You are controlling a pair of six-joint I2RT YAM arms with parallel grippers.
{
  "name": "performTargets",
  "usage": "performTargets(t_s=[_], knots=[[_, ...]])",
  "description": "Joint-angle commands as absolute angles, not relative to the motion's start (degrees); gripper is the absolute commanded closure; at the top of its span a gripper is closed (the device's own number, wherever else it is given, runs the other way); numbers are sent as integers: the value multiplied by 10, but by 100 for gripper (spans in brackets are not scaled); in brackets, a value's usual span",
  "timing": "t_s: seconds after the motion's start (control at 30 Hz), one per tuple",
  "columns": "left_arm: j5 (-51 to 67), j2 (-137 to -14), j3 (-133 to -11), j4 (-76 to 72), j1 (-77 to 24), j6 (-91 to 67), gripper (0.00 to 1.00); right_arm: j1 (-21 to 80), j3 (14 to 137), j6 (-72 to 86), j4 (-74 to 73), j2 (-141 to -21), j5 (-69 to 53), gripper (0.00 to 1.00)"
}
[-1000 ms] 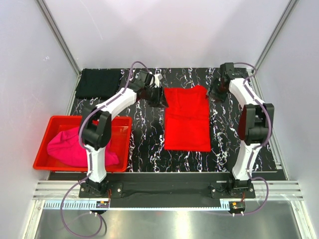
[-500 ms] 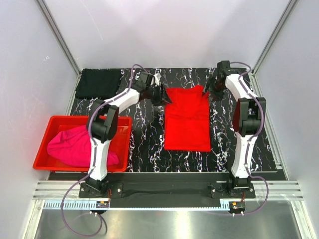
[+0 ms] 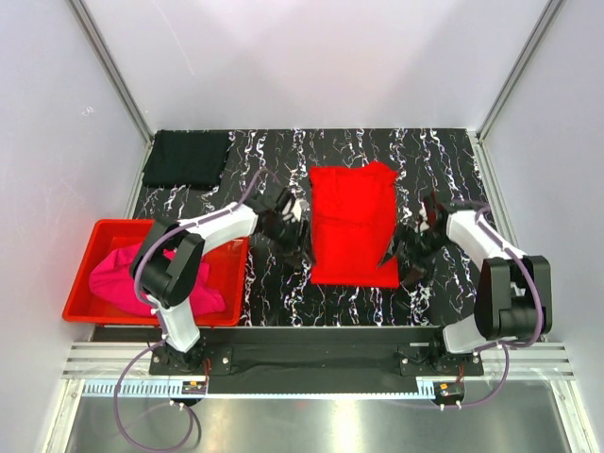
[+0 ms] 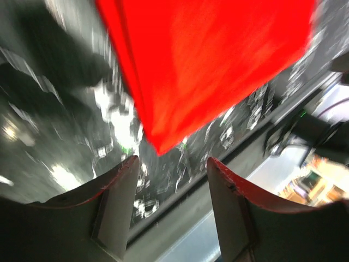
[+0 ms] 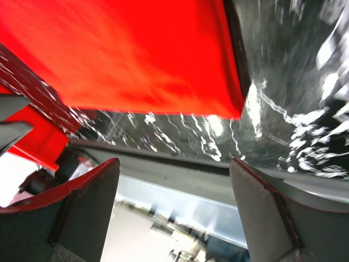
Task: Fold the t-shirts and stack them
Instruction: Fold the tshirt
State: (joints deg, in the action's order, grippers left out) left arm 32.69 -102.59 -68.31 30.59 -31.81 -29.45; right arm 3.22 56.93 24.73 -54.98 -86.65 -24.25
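The bright red t-shirt point(image 3: 354, 222) lies flat as a long folded strip in the middle of the table. My left gripper point(image 3: 300, 253) is open and empty by its near left corner, and that corner shows in the left wrist view point(image 4: 158, 143) just beyond my open fingers point(image 4: 117, 202). My right gripper point(image 3: 394, 257) is open and empty by the near right corner, seen in the right wrist view point(image 5: 232, 106). The black t-shirt point(image 3: 186, 158) lies folded at the back left. The magenta t-shirt point(image 3: 132, 278) is bunched in the bin.
A rigid red plastic bin point(image 3: 123, 224) stands at the front left and holds the magenta shirt. The black marbled tabletop point(image 3: 444, 160) is walled by white panels and metal posts. The table's front rail point(image 5: 180, 164) runs just past the shirt's near edge.
Both arms have swung from the far end of the red shirt down to its near corners. The shirt's far end now lies flatter. Both grippers stay open.
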Motion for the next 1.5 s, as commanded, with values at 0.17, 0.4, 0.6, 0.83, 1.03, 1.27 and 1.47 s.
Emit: performTargets(t_s=[0.17, 0.4, 0.6, 0.83, 1.03, 1.27, 1.47], knots=[[332, -975, -608, 266, -325, -374, 41, 29, 432, 333, -425, -824, -280, 17], [336, -969, -576, 228, -324, -394, 39, 6, 388, 355, -378, -822, -234, 29], [331, -961, -559, 208, -324, -399, 40, -27, 375, 350, -357, -791, -224, 28], [338, -969, -550, 198, -324, -403, 39, -38, 371, 344, -330, -837, -227, 29], [335, -969, -539, 196, -324, -410, 37, -38, 347, 357, -294, -850, -244, 41], [338, -976, -523, 183, -327, -425, 29, -38, 345, 358, -276, -852, -249, 75], [338, -1000, -537, 192, -335, -434, 28, -38, 339, 376, -265, -848, -277, 93]])
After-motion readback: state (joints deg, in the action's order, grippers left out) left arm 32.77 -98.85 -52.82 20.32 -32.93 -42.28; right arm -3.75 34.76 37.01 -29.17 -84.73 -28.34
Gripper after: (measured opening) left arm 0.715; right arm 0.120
